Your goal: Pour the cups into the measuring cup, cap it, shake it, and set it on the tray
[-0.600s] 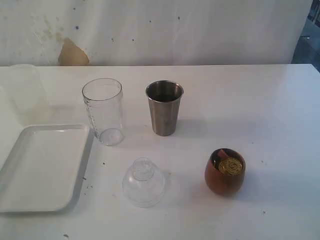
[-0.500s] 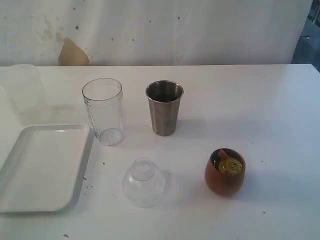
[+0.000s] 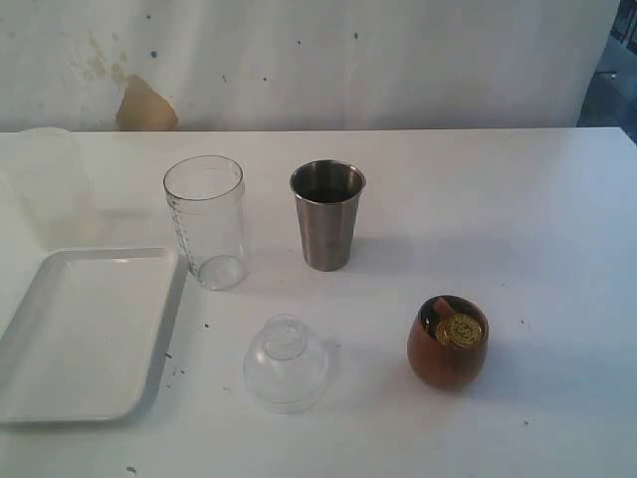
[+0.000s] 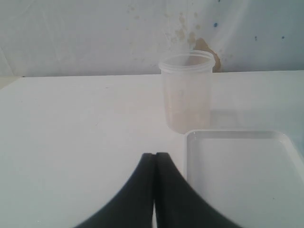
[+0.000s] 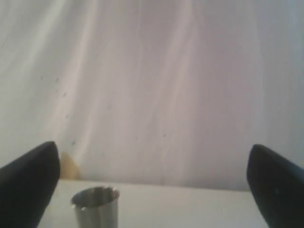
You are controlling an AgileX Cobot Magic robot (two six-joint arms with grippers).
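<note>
The clear measuring cup (image 3: 205,221) stands upright beside the brushed-steel tumbler (image 3: 326,214). A reddish-brown wooden cup (image 3: 448,341) holding a gold coin and a red piece sits nearer the front right. A clear domed cap (image 3: 286,361) rests in front of the measuring cup. The white tray (image 3: 82,334) lies at the left. Neither gripper shows in the exterior view. My left gripper (image 4: 155,156) is shut and empty, raised well above the table beside the tray (image 4: 242,175). My right gripper (image 5: 153,166) is open wide, well back from the steel tumbler (image 5: 95,207).
A frosted translucent cup (image 3: 48,179) stands behind the tray at the far left, also seen in the left wrist view (image 4: 186,91). A stained white wall (image 3: 318,60) backs the white table (image 3: 478,199).
</note>
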